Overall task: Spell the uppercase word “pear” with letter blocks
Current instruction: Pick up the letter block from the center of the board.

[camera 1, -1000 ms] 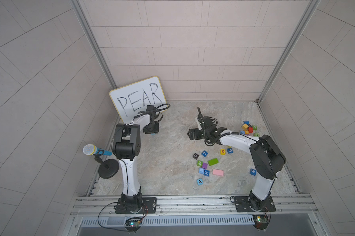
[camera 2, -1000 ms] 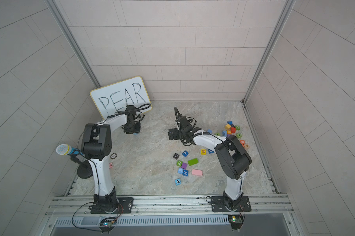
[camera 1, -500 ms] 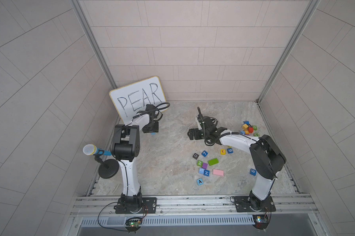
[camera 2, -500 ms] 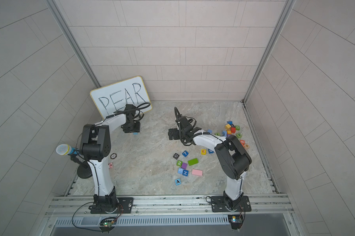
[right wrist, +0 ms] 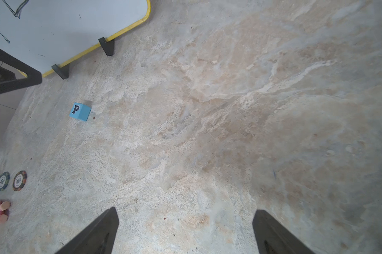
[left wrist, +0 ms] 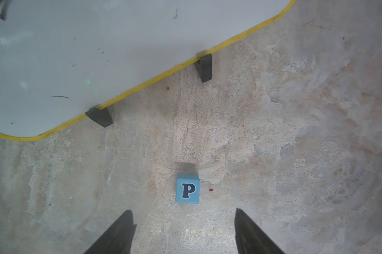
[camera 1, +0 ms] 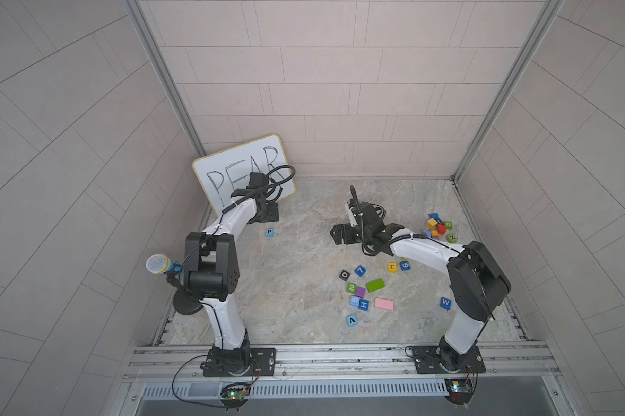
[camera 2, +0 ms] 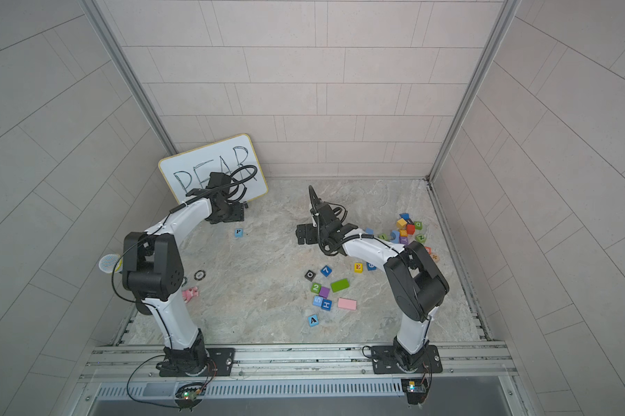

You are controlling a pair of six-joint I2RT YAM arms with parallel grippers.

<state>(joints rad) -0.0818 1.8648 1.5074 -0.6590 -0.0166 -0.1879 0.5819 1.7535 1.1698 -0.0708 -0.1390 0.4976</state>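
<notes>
One block down. Left jaws have let go of P [left wrist: 187, 191] and pulled back toward the whiteboard [left wrist: 75, 55]. They stand apart and empty, with P just ahead of the tips. A second ago they sat right over it. P rests flat on the bench [left wrist: 295, 132], letter up, alone near the board's feet. I take that as the first letter set, with three to fetch. Right jaws are wide apart and empty over bare bench, unmoved.

Count, in a top view:
- E [camera 1: 392, 267]: one.
- A [camera 1: 351, 320]: one. Both sit in the loose scatter, well apart from P.
- R: none I can make out (the corner heap [camera 1: 431, 224] may hide it).
- Number cubes: four, 7 [camera 1: 360, 271], 6 [camera 1: 405, 265], 2 [camera 1: 351, 287], 5 [camera 1: 354, 300].
- Spare letters: H [camera 1: 364, 305], W [camera 1: 445, 303], black O [camera 1: 344, 275], one each.
- Plain bars: two, green bar [camera 1: 375, 285] and pink bar [camera 1: 384, 303].
- Purple cube [camera 1: 360, 292]: one.
</notes>
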